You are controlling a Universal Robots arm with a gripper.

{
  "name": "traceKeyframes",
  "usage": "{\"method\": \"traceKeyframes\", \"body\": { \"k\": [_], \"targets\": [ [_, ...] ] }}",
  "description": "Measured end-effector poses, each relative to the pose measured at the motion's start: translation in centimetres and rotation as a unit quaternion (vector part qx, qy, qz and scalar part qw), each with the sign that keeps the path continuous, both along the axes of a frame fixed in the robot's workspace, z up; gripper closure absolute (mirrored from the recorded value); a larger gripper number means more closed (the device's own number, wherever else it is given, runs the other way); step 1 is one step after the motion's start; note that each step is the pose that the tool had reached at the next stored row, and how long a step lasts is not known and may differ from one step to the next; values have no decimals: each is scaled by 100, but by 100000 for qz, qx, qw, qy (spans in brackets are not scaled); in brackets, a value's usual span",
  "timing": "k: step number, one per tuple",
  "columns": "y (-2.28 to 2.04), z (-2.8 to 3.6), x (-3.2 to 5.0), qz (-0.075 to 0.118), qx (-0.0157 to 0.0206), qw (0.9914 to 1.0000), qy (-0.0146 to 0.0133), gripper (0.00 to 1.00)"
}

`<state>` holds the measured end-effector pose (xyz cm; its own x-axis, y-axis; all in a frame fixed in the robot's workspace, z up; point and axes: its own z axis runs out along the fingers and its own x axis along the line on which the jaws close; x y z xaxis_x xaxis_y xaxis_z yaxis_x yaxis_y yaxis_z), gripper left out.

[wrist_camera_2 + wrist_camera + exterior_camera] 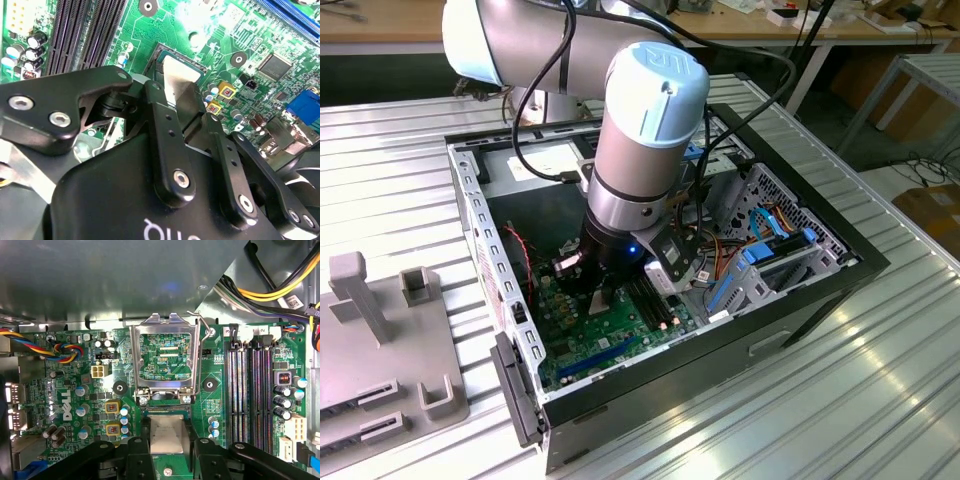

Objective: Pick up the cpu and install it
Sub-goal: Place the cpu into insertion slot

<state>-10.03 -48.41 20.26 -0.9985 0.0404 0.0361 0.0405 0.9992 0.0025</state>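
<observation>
The cpu (pixel 168 434) is a small silver-grey square plate held between my black fingers (pixel 137 456). In the second wrist view the cpu (pixel 178 79) sits low over the dark socket frame (pixel 161 52) of the green board (pixel 225 30); I cannot tell whether it touches. My gripper (pixel 168 442) is shut on its two side edges. The socket's metal load plate (pixel 165 357) stands hinged open, its wire lever (pixel 200 340) raised beside it. In the exterior view the gripper (pixel 605 300) reaches down into the open computer case (pixel 480 250) above the green board (pixel 590 345).
Black memory slots (pixel 250 390) run beside the socket. Coloured cable bundles (pixel 60 347) and yellow cables (pixel 280 290) lie near the case walls. A drive cage with blue clips (pixel 770 250) sits at the case's right side in the exterior view. A grey fixture (pixel 380 340) stands at the exterior view's left.
</observation>
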Motion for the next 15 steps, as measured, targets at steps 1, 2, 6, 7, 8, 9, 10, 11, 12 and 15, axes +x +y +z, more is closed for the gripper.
{"method": "traceKeyframes", "body": {
  "k": [1,2,6,7,8,9,10,11,12,15],
  "targets": [
    [0,1,0,1,10,100000,-6,64],
    [1,4,0,2,17,100000,-8,64],
    [0,22,1,3,8,100000,-1,64],
    [0,28,1,4,6,100000,3,64],
    [0,36,1,6,1,100000,14,64],
    [0,39,1,7,-2,100000,19,64],
    [0,40,1,6,-4,100000,18,64],
    [0,40,1,7,-3,100000,18,64],
    [0,41,1,10,-10,100000,21,64],
    [0,42,1,7,-10,100000,24,64]
  ]
}}
